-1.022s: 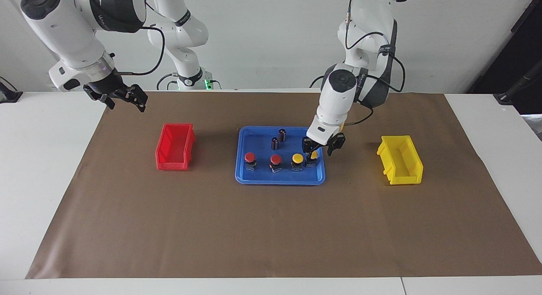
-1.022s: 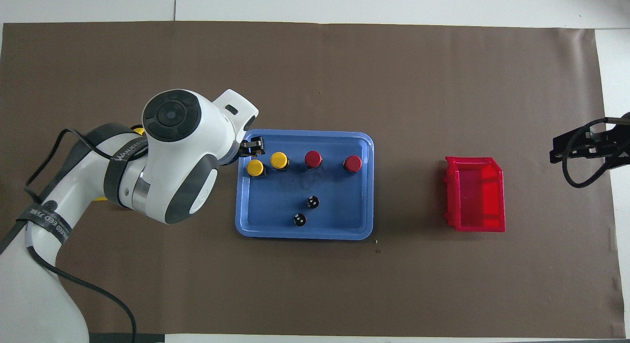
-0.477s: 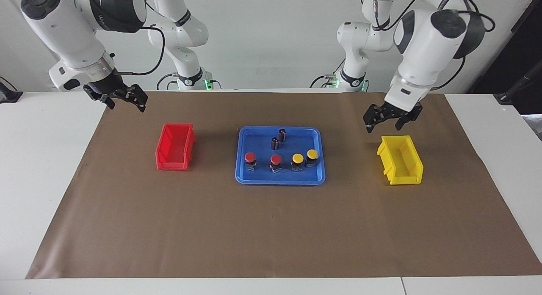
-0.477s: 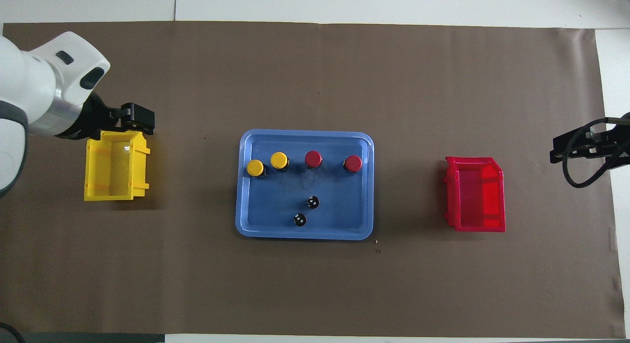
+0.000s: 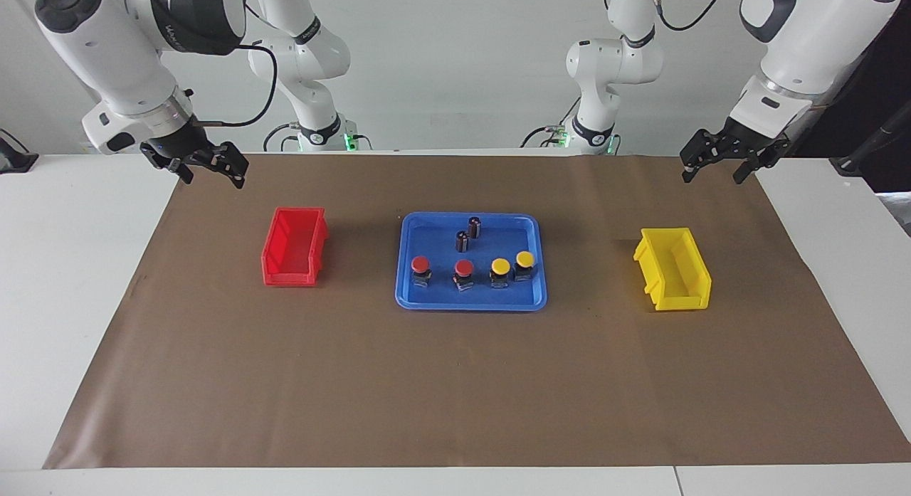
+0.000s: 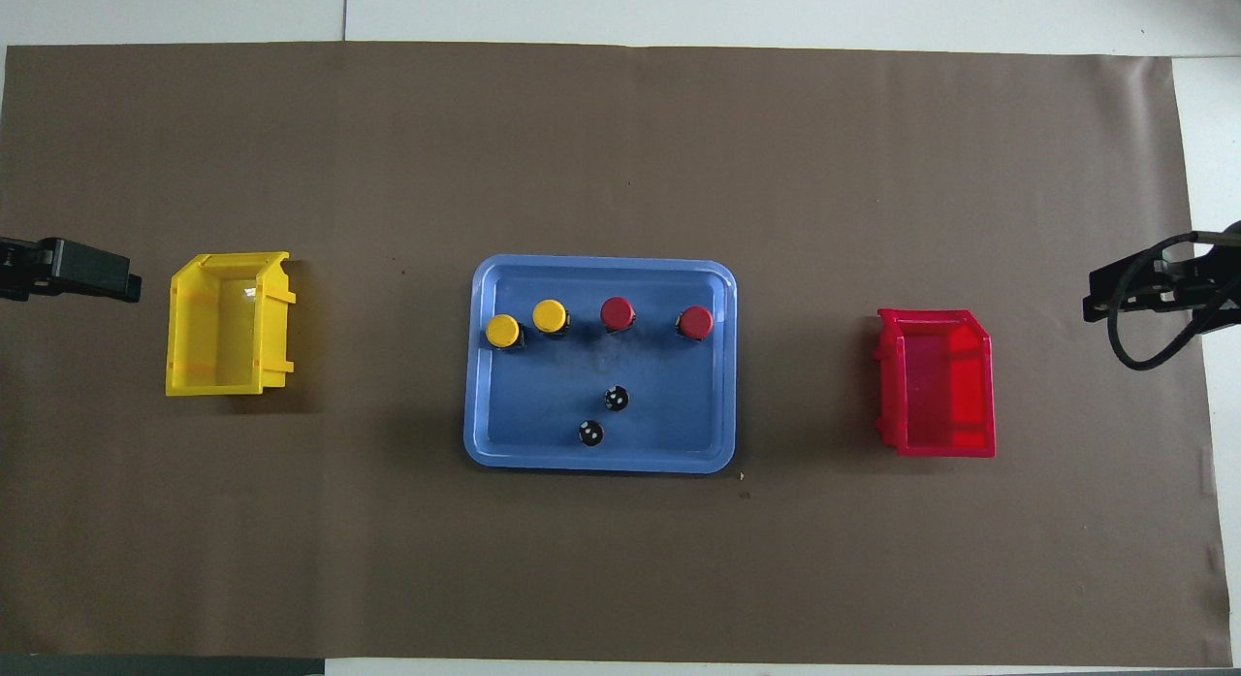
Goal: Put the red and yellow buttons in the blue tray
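Observation:
The blue tray (image 5: 470,305) (image 6: 659,434) lies mid-table on the brown mat. In it, two red buttons (image 5: 420,264) (image 6: 695,321) and two yellow buttons (image 5: 500,267) (image 6: 502,330) stand upright in a row along the side farther from the robots. My left gripper (image 5: 714,171) (image 6: 114,284) is open and empty, raised over the mat's edge at the left arm's end of the table. My right gripper (image 5: 213,177) (image 6: 1144,290) is open and empty, waiting raised over the mat's edge at the right arm's end.
Two dark capless cylinders (image 5: 475,227) (image 6: 616,399) stand in the tray, nearer to the robots than the buttons. A red bin (image 5: 294,256) (image 6: 936,383) sits toward the right arm's end of the table, a yellow bin (image 5: 672,268) (image 6: 228,324) toward the left arm's end.
My left gripper has let go of the end yellow button in the tray, risen, and swung past the yellow bin to the left arm's end of the table. The right arm has not moved.

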